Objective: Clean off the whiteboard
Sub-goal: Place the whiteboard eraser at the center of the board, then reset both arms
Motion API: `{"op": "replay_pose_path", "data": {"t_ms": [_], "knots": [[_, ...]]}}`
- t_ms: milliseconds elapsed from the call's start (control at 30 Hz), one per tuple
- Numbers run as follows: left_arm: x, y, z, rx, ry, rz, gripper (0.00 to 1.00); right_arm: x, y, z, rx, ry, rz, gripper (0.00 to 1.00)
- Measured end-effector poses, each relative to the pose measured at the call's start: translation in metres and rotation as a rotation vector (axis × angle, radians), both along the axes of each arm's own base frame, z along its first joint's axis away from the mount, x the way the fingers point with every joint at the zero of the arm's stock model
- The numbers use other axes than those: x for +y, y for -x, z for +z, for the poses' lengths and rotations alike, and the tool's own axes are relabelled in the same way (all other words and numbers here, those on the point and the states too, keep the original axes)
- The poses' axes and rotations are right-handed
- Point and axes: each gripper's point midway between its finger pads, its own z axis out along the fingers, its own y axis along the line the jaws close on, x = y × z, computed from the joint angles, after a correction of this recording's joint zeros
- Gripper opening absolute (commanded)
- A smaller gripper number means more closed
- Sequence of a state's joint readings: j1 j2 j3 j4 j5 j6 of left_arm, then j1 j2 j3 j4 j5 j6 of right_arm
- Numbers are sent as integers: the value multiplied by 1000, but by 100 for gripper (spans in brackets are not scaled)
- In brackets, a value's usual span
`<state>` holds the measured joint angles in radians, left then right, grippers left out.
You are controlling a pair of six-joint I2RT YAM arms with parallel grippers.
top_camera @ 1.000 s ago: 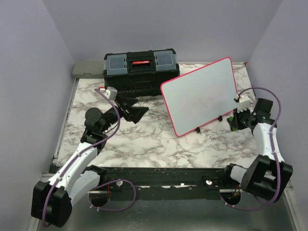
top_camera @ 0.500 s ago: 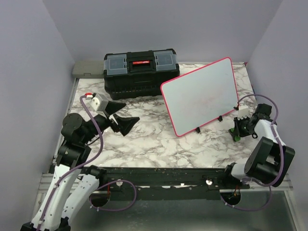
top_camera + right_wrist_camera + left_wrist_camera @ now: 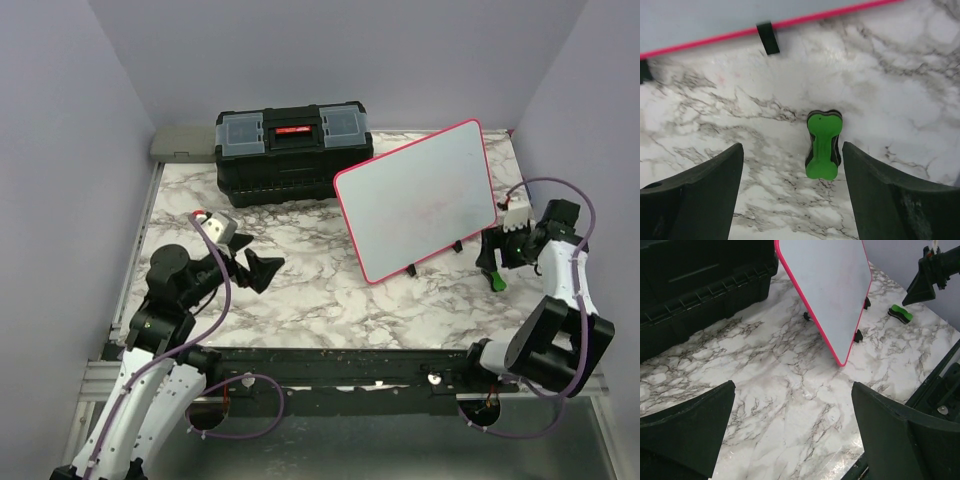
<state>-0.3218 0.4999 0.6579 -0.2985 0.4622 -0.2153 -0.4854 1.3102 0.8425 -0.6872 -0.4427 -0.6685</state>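
Right end effector point(image 3: 792, 150) poised above green bone-shaped eraser point(image 3: 823, 145), spread wide, holding nothing.
Lying between the fingers, nearer the right one, long axis across the closing line; pink-rimmed white whiteboard point(image 3: 740, 15) propped just beyond.

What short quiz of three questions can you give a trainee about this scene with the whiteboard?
1. True or false: the green bone-shaped eraser lies on the marbled table top, and no gripper holds it.
2. In the top view, which thing stands to the left of the white rectangular whiteboard with a pink-red rim?
A. a black plastic toolbox
B. a blue bucket
C. a metal kettle
3. Fill in the missing word: the fingers of the left gripper and of the right gripper are ____.

Key: 1 true; 2 A; 3 open.
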Motion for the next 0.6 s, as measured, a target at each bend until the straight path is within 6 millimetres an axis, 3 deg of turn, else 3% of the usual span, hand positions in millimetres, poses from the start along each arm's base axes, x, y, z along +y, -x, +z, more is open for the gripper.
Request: {"op": "replay_pose_path", "data": {"t_ms": [200,367,467,600], "knots": [[6,2,9,-45,5,32,99,19,-21,70,-188,-88,5,82],[12,0,7,-46,-6,69,99,44,-23,127,-364,-188,-19,97],[16,-1,5,-44,-18,93,99,55,-26,160,-477,-247,-35,100],[22,-4,4,-52,-31,128,99,69,-32,189,-586,-345,-24,100]]}}
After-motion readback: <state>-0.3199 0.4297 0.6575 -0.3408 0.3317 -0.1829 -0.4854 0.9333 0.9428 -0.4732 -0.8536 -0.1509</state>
